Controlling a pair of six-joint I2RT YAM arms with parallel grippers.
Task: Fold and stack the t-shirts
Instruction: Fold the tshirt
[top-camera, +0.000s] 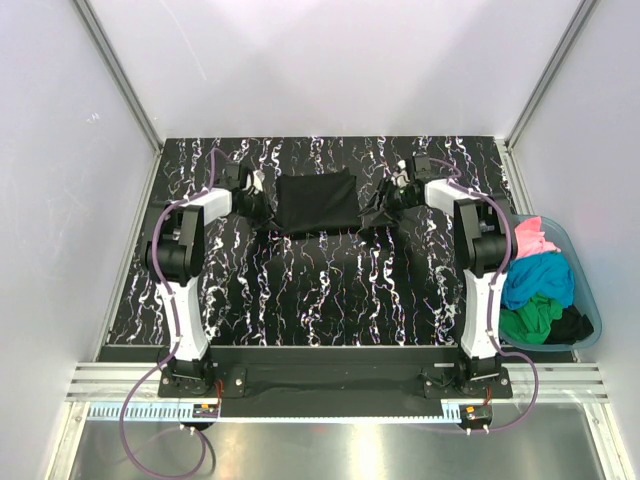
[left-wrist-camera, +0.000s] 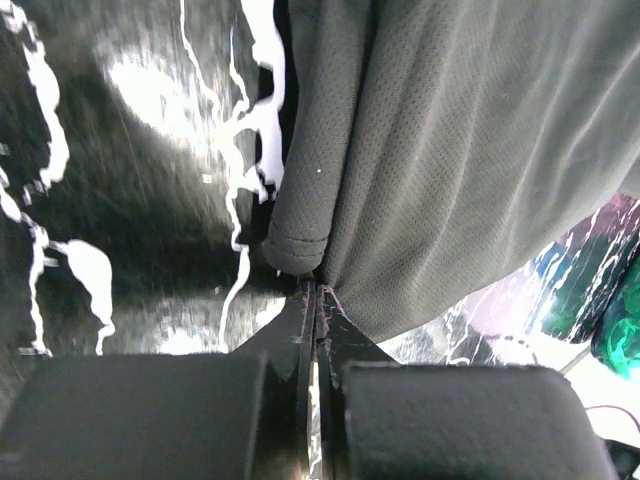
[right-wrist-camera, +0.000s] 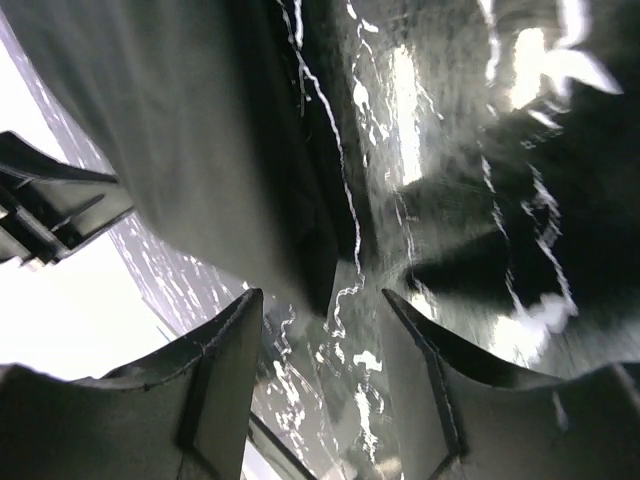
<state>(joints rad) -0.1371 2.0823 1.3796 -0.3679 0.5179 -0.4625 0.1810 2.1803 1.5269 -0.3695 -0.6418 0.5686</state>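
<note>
Shirt (top-camera: 318, 203) at far centre between left claw (top-camera: 256, 196) and right claw (top-camera: 389, 197); other shirts (top-camera: 540, 282) in tub (top-camera: 596, 318) at right

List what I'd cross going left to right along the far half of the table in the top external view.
left gripper, shut on the cloth's edge → black t-shirt → right gripper, open → teal tub

Black, white-veined table (top-camera: 330, 290). 1 black t-shirt (top-camera: 318, 203) lies folded, centred by the far edge.
</note>
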